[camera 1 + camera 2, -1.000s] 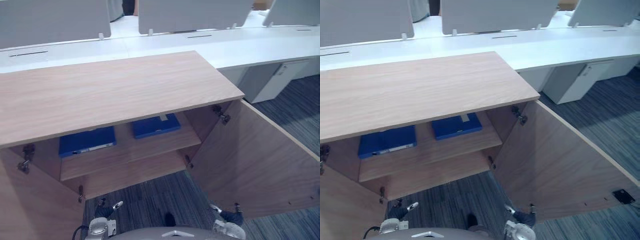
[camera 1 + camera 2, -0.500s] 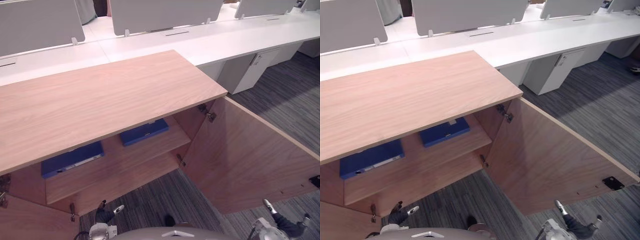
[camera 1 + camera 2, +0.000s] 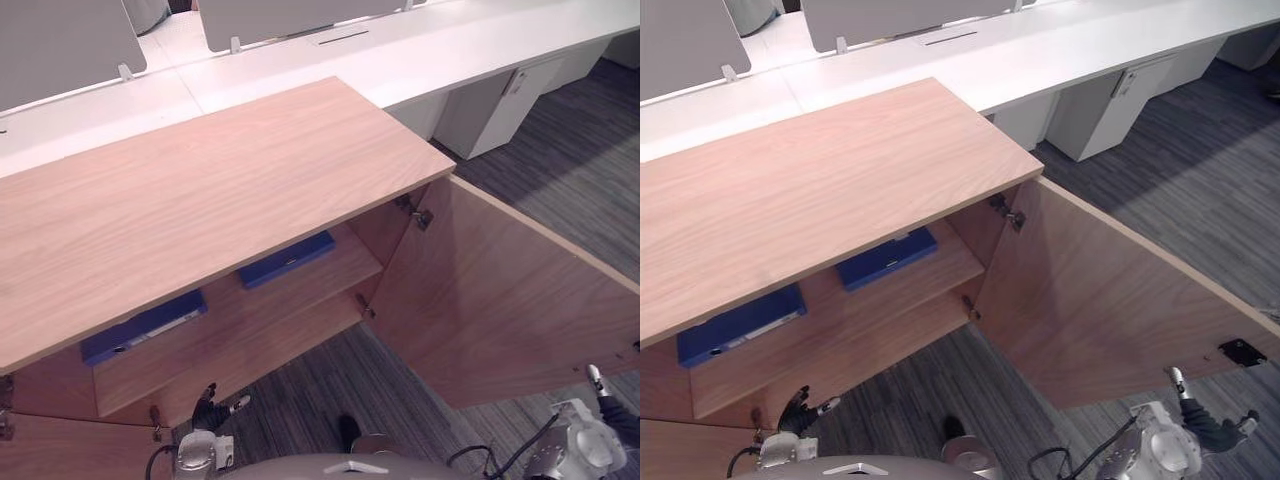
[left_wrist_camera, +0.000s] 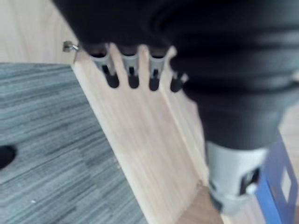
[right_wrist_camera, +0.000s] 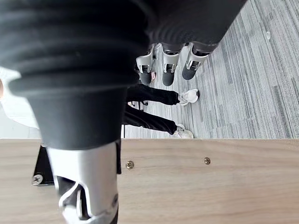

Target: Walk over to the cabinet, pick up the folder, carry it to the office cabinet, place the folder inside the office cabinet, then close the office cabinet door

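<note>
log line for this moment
blue folders on shelf | right door open | left hand open | right hand open near door

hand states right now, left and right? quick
Left hand: open, fingers relaxed, holding nothing.
Right hand: open, holding nothing.

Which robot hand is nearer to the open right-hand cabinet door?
Right. The right robot hand sits just past the free edge of the open door; the left robot hand hangs low before the left half of the cabinet, farther off.
</note>
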Motion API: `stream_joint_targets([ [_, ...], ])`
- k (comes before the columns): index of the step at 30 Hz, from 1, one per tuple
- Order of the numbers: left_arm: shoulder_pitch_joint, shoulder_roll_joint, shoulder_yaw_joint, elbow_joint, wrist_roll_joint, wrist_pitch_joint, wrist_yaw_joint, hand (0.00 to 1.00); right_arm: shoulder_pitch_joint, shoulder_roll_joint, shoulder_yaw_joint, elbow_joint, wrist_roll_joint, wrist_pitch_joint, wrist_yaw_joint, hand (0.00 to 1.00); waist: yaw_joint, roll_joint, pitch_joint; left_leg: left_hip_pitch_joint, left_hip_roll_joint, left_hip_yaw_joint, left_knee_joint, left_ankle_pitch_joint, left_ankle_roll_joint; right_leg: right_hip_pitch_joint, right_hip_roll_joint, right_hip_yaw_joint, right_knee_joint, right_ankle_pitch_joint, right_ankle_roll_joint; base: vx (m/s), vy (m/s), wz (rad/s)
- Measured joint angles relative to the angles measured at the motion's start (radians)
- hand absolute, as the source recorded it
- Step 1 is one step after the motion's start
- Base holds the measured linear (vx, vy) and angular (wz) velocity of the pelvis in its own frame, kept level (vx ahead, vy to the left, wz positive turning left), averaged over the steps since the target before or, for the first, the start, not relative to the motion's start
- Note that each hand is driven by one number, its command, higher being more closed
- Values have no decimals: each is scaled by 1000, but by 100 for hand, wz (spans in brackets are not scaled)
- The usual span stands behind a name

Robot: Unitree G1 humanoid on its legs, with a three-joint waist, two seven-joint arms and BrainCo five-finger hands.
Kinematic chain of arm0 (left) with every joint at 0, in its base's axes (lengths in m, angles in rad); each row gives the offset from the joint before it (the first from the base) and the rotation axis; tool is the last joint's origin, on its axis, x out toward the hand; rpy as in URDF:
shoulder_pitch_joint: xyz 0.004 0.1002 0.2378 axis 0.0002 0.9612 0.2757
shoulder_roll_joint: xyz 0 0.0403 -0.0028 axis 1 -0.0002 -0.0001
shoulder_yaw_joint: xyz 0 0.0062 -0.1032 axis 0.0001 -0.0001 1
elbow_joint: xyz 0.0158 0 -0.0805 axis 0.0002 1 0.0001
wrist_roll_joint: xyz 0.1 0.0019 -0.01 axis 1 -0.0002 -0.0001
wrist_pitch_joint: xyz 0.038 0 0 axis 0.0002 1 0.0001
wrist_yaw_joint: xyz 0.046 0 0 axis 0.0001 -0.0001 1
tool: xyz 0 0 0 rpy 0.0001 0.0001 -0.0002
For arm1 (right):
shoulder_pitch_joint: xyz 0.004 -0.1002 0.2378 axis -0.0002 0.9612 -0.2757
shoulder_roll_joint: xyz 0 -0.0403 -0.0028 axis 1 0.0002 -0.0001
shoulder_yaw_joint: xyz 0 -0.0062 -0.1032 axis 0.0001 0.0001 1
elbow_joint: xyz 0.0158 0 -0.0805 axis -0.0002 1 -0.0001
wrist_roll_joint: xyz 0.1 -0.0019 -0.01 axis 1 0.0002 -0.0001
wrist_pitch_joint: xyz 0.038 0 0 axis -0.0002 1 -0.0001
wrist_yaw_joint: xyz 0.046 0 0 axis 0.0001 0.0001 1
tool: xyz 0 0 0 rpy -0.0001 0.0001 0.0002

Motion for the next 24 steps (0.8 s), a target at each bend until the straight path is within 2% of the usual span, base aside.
stream_joint_targets([
  [3,16,13,-10,9,0,-2,-1,0,-16,-59,-18,58,8,0,24,0,-6,24,-11,-5,-2,-17,0,1,2,9,-6,-14,-15,3,3,-21,-18,17],
  [5,18,19,-15,31,0,-6,-1,0,-31,-87,-24,97,18,1,32,0,-10,31,-10,-5,-4,-24,-1,2,3,11,-9,-23,-21,4,4,-26,-13,11],
  [8,27,19,-16,37,0,-6,-2,0,-52,-109,-43,121,38,1,34,0,-16,33,-9,-10,-6,-37,-2,4,5,19,-10,-31,-41,12,5,-16,-17,10],
  [12,25,26,-18,46,0,-7,-6,0,-78,-180,-38,194,38,4,68,0,-19,38,-7,-20,-14,-46,-2,4,6,28,-14,-36,-68,26,8,-3,-6,3],
  [18,20,57,-36,70,1,-12,-11,0,-87,-277,33,281,31,24,131,0,-30,52,1,-21,-21,-75,-2,5,7,45,-22,-54,-86,30,10,-15,-7,8],
  [24,25,65,-45,70,1,-18,-29,0,-92,-341,126,320,-43,29,186,0,-33,53,5,-22,-24,-76,-1,5,7,47,-26,-55,-101,38,12,-60,-15,0],
])
